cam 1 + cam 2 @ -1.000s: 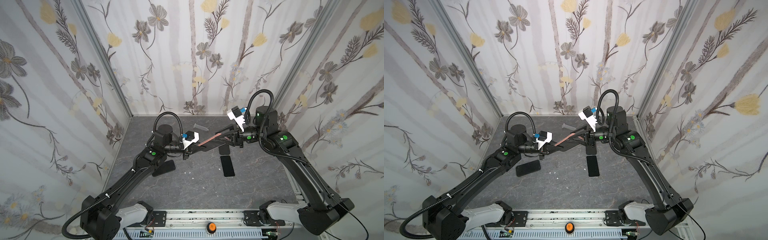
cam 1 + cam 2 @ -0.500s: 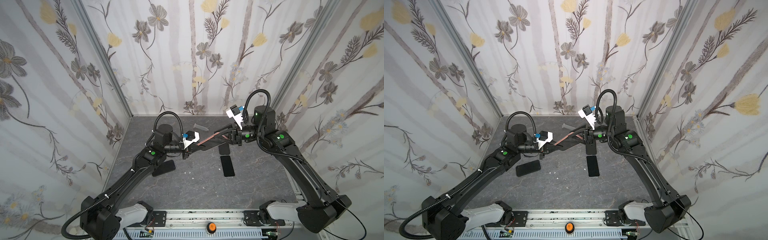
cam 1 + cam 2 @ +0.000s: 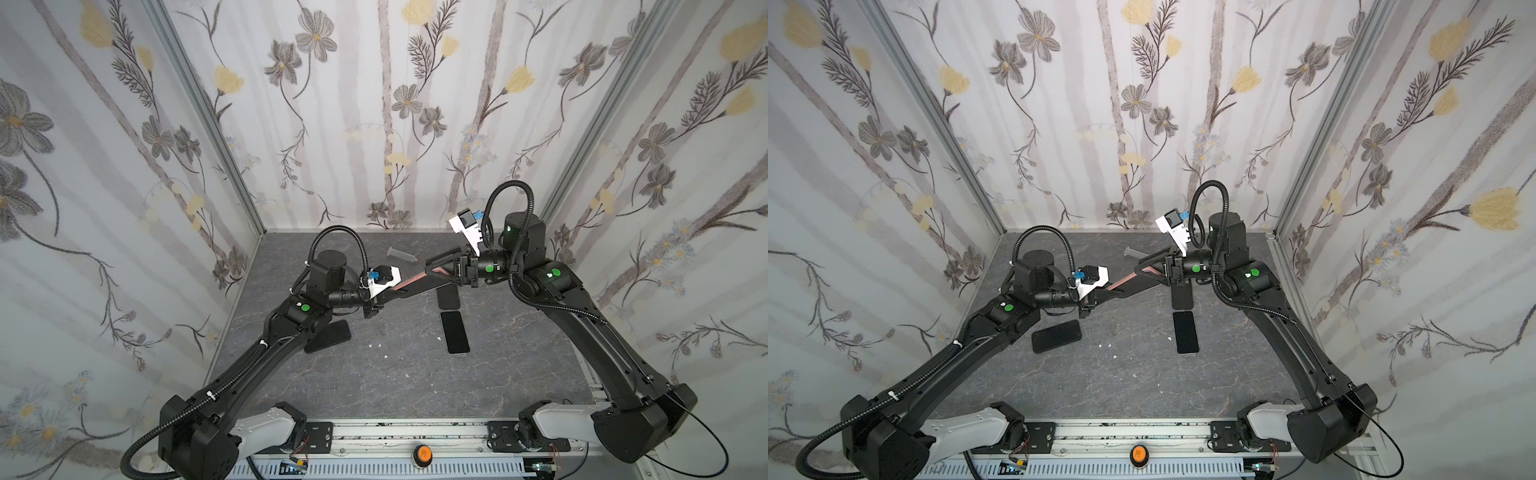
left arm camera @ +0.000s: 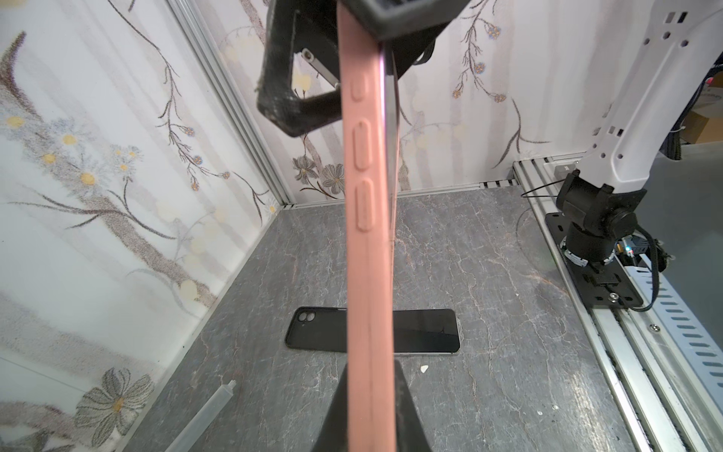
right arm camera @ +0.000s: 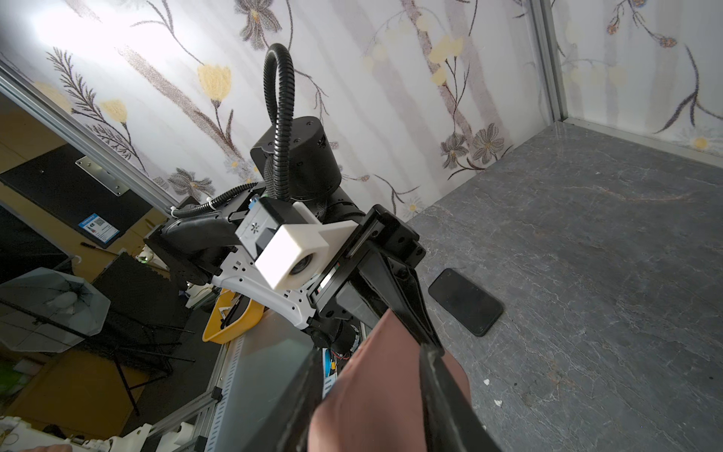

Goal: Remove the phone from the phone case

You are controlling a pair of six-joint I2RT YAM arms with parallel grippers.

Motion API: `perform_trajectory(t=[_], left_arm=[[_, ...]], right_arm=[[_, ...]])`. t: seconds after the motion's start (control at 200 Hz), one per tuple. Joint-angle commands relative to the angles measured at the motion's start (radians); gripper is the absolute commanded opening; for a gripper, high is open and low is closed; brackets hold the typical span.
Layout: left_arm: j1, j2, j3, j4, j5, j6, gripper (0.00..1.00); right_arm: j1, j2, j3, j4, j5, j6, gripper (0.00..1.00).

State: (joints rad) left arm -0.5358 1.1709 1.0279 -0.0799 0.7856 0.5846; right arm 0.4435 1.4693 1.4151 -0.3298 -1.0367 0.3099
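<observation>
Phone case: your pink phone case (image 3: 415, 279) hangs in the air over the rear middle of the table (image 3: 395, 386). It bridges both arms and tilts up toward the right one.
Left gripper: your left gripper (image 3: 399, 293) is pressed tight on the case's lower end.
Right gripper: your right gripper (image 3: 432, 269) pinches the higher end, one finger on each face.
Phone: the phone (image 4: 392, 129) sits in the case.
Open room: the front strip of the table is bare, so you have space there.
Edges: the back wall (image 3: 374, 187) stands close behind the right wrist. A black case (image 3: 449, 296) lies directly under the right gripper, with a black phone (image 3: 455, 332) just in front of it. A dark slab (image 3: 328, 336) lies beside the left forearm, and a clear tube (image 3: 401, 253) lies behind.
Left wrist view only: the phone's silvery edge gaps away from the pink rim near the right gripper.
Top views only: the slope of the case.
Since a second ago: your right wrist has moved slightly left. The left arm and the spare items have not moved.
</observation>
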Motion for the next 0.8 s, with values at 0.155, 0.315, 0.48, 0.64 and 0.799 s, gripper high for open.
perform_trajectory(t=[0.155, 0.315, 0.48, 0.64, 0.799], left_arm=[[0.0, -0.026, -0.01, 0.108, -0.06, 0.057, 0.0], [0.0, -0.044, -0.029, 0.108, -0.048, 0.041, 0.0], [0.005, -0.068, -0.05, 0.111, -0.032, 0.004, 0.0], [0.023, -0.075, -0.058, 0.196, 0.019, -0.187, 0.0], [0.067, -0.101, -0.167, 0.612, 0.01, -0.631, 0.0]], right_arm=[[-0.01, 0.002, -0.005, 0.11, 0.106, 0.156, 0.49], [-0.024, -0.041, -0.011, 0.242, 0.213, 0.189, 0.73], [-0.071, -0.132, -0.087, 0.296, 0.384, 0.15, 0.79], [-0.108, -0.241, -0.242, 0.414, 0.447, 0.141, 0.79], [-0.116, -0.321, -0.369, 0.54, 0.434, 0.12, 0.78]])
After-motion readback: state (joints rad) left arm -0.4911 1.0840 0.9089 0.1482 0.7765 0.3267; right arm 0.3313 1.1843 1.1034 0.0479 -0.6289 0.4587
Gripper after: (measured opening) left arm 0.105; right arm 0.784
